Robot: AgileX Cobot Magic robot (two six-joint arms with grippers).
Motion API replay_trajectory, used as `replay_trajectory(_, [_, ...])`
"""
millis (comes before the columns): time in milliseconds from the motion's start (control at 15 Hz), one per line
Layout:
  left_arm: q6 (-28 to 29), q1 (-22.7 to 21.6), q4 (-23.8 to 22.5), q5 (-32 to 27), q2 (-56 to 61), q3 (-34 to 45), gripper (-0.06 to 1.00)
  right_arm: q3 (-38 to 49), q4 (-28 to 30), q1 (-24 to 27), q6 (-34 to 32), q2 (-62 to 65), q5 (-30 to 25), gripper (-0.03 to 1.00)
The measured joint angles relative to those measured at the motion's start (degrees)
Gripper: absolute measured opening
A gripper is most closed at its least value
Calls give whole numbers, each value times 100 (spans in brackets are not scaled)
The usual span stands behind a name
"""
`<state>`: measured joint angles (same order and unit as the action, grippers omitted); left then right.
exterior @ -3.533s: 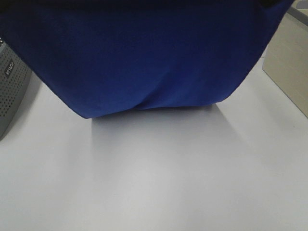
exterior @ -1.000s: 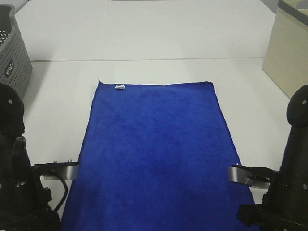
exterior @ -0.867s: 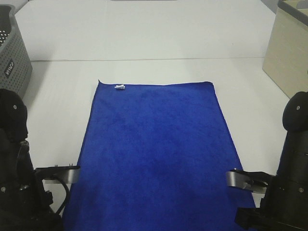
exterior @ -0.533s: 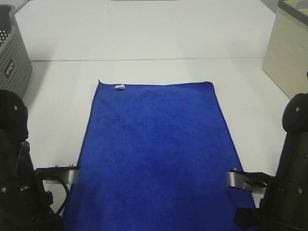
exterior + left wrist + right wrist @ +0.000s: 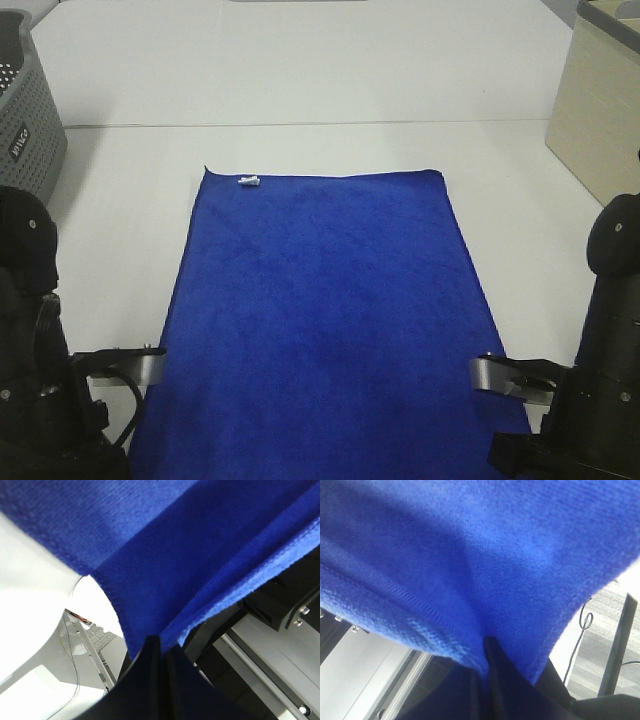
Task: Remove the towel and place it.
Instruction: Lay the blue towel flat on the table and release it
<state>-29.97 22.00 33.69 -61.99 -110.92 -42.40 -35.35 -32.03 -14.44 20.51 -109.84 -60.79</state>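
Observation:
The towel [image 5: 320, 300], royal blue and plush, lies spread flat on the white table [image 5: 300, 70], with its small white tag [image 5: 248, 181] at the far left corner. Its near end runs out of the exterior high view between my two arms. In the left wrist view, my left gripper [image 5: 161, 647] is shut on a hemmed edge of the towel [image 5: 165, 555]. In the right wrist view, my right gripper [image 5: 487, 647] is likewise shut on the towel [image 5: 470, 555], pinching its stitched edge. The fingertips themselves are hidden in the exterior high view.
A grey perforated basket [image 5: 25, 110] stands at the far left of the table. A beige box [image 5: 600, 110] stands at the far right. My left arm [image 5: 35, 390] and right arm [image 5: 610, 380] flank the towel's near corners.
Seconds ago the towel hung lifted in front of the camera; now it lies flat on the table. Over the last second both arms sank slightly toward the near edge, then held still.

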Motion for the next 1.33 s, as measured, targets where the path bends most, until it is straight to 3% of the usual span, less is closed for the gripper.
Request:
replay_trajectory(267, [0, 0, 17, -40, 0, 0, 1, 0, 11, 0, 0, 0, -86, 4])
replay_trajectory(600, [0, -11, 11, -86, 0, 0, 6, 0, 246, 29, 0, 0, -109, 14])
replay_trajectory(933, [17, -11, 52, -166, 0, 0, 23, 11, 269, 29, 0, 0, -241, 35])
replay_trajectory(1200, [40, -11, 206, -367, 0, 0, 43, 11, 92, 29, 0, 0, -264, 58])
replay_trajectory(1333, [143, -11, 246, -447, 0, 0, 47, 11, 92, 29, -6, 0, -378, 64])
